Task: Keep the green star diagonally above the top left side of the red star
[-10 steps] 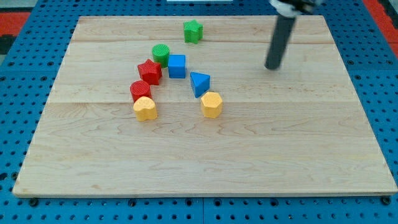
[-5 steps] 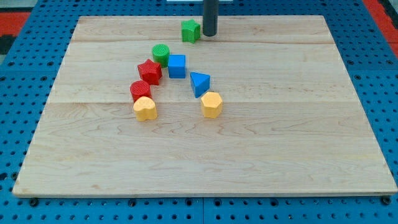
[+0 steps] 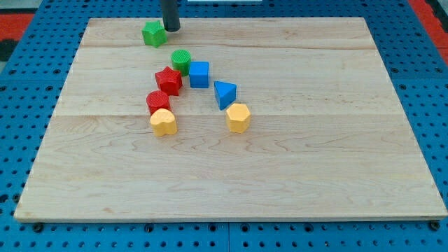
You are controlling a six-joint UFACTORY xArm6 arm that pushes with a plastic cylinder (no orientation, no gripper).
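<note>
The green star point(image 3: 153, 33) lies near the view's top edge of the wooden board point(image 3: 315, 154), left of centre. My tip point(image 3: 171, 29) touches or nearly touches its right side. The red star point(image 3: 168, 80) sits lower down, slightly to the right of the green star, with a gap between them. A green cylinder point(image 3: 181, 61) rests against the red star's upper right.
A blue cube point(image 3: 199, 74) stands right of the red star. A blue triangle point(image 3: 225, 94) and a yellow hexagon point(image 3: 238, 117) lie further right and lower. A red cylinder point(image 3: 158, 102) and a yellow heart point(image 3: 164, 122) sit below the red star.
My tip swept from the board's right to the top left, reached the green star and pushed it leftward along the top. The other blocks have not moved.
</note>
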